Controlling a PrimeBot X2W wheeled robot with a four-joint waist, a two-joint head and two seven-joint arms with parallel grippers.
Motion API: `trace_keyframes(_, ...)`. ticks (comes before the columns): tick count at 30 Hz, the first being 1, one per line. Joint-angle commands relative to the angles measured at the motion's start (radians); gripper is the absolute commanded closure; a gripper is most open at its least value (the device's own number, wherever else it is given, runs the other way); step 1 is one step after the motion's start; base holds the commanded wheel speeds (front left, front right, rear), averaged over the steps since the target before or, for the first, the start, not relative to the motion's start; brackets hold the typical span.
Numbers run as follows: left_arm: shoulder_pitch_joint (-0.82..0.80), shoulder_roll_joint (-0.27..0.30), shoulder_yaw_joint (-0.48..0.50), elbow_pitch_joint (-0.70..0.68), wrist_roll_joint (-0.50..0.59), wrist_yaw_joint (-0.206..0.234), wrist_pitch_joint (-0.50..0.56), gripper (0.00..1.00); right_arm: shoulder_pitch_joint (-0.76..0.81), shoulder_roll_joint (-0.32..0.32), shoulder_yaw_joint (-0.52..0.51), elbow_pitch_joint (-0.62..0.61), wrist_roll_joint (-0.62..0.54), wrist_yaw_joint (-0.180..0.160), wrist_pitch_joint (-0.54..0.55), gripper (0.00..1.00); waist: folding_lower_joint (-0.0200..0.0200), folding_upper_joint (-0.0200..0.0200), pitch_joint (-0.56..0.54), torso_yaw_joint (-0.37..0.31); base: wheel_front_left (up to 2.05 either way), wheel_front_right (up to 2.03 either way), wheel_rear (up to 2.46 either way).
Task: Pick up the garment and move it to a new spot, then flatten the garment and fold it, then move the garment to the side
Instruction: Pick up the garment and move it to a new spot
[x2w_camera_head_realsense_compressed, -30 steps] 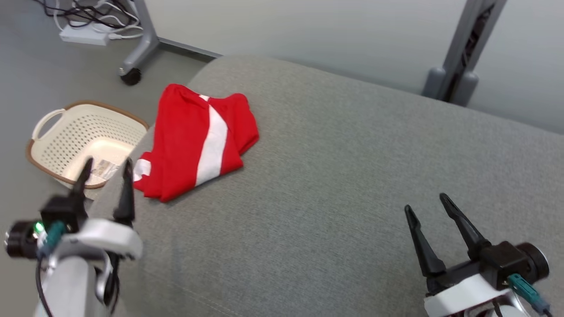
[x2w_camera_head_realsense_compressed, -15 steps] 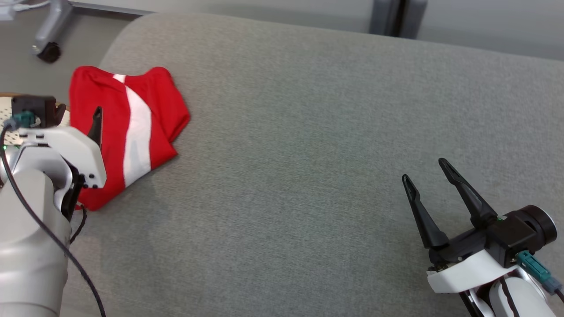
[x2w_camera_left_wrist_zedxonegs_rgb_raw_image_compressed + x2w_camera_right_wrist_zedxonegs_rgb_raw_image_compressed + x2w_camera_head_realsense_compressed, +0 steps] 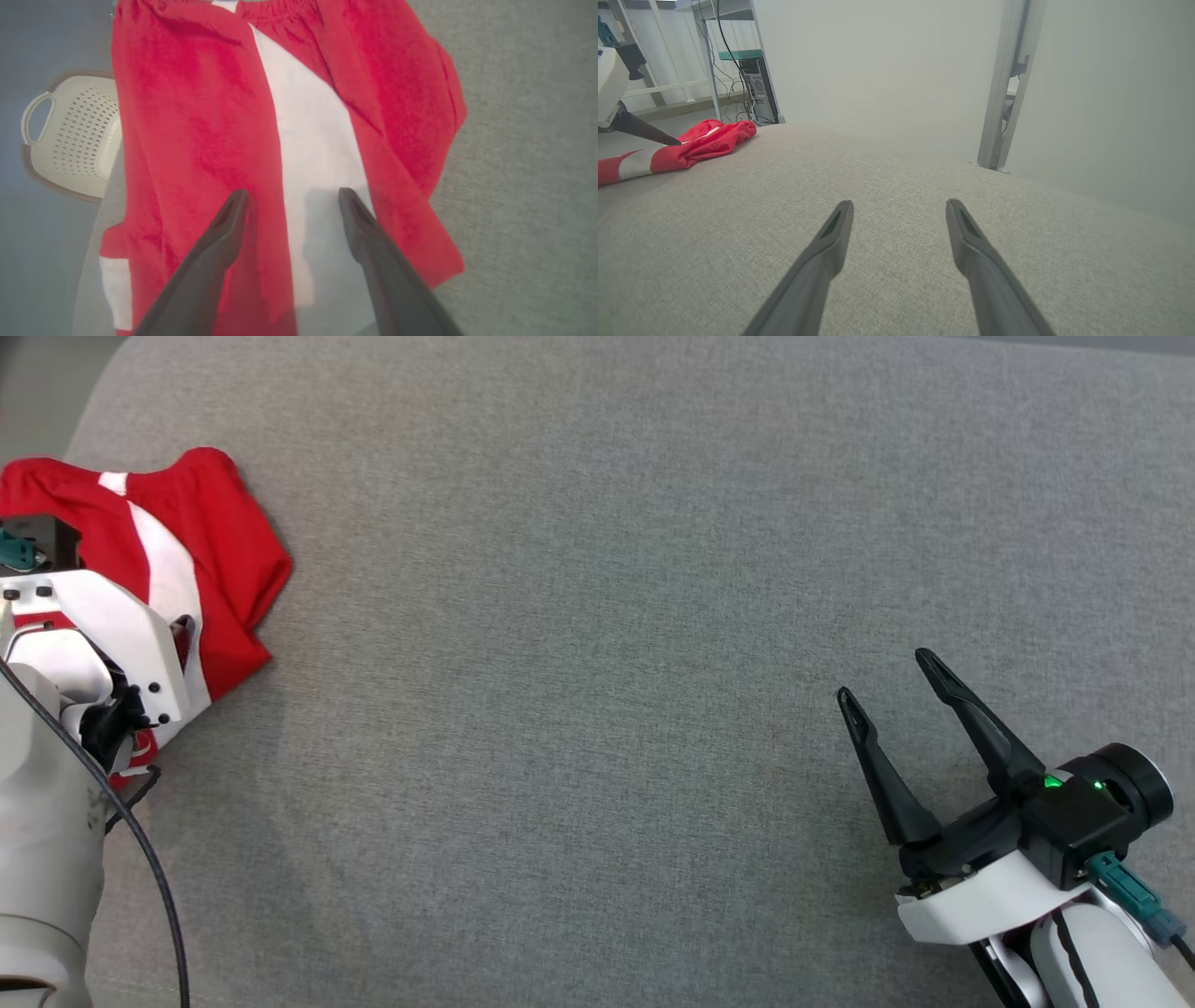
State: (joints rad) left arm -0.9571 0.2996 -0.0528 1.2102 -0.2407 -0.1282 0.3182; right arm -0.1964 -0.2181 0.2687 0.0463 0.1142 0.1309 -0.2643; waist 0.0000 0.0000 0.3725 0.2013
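Note:
The garment point(image 3: 224, 551), red with a broad white stripe, lies crumpled at the far left edge of the grey cushion point(image 3: 597, 616). My left arm's white wrist point(image 3: 103, 625) hangs over it and covers the fingers in the head view. In the left wrist view my left gripper point(image 3: 293, 193) is open, its tips spread just above the white stripe of the garment point(image 3: 196, 116). One of its fingers point(image 3: 644, 132) points down at the garment point(image 3: 705, 140) in the right wrist view. My right gripper point(image 3: 885, 677) point(image 3: 900, 205) is open over bare cushion at the lower right, holding nothing.
A cream perforated basket point(image 3: 70, 140) with a brown rim stands on the floor just past the cushion's left edge. Beyond the cushion are a grey metal post point(image 3: 1004, 93), a pale wall and a desk frame with cables point(image 3: 747, 79).
The head camera has tilted down and turned, shifting the whole picture. My left gripper has moved from beside the basket to above the garment. The right gripper has moved a short way and come lower.

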Motion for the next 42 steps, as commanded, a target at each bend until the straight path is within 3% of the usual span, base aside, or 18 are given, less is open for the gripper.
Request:
trace_keyframes(1, -0.021, 0.012, -0.001, 0.015, -0.008, -0.003, 0.020, 0.00, -0.014, -0.002, 0.004, -0.002, 0.003, -0.001, -0.001, 0.00, 0.0000, 0.0000, 0.019, -0.013, 0.00, 0.00, 0.00)
trace_keyframes(13, -0.058, 0.011, 0.001, 0.069, -0.038, 0.022, 0.178, 0.00, -0.030, 0.002, 0.044, 0.002, 0.005, -0.001, -0.001, 0.00, 0.0000, 0.0000, 0.062, -0.034, 0.00, 0.00, 0.00)
trace_keyframes(14, -0.057, 0.007, 0.001, 0.072, -0.042, 0.021, 0.197, 0.67, -0.031, 0.001, 0.043, 0.002, 0.005, -0.001, -0.001, 0.00, 0.0000, 0.0000, 0.064, -0.033, 0.00, 0.00, 0.00)
trace_keyframes(15, -0.057, 0.004, 0.000, 0.074, -0.046, 0.018, 0.205, 1.00, -0.032, 0.000, 0.041, 0.003, 0.006, -0.001, -0.001, 0.00, 0.0000, 0.0000, 0.065, -0.032, 0.00, 0.00, 0.00)
trace_keyframes(29, -0.071, 0.009, -0.043, 0.062, -0.033, 0.012, 0.099, 1.00, -0.031, 0.012, 0.034, 0.023, 0.010, -0.001, -0.001, 0.00, 0.0000, 0.0000, 0.017, -0.013, 0.00, 0.00, 0.00)
trace_keyframes(42, -0.029, -0.006, -0.043, 0.012, -0.063, 0.005, -0.211, 1.00, 0.007, 0.049, 0.026, 0.050, 0.010, -0.001, -0.001, 0.00, 0.0000, 0.0000, -0.115, -0.010, 0.00, 0.00, 0.00)
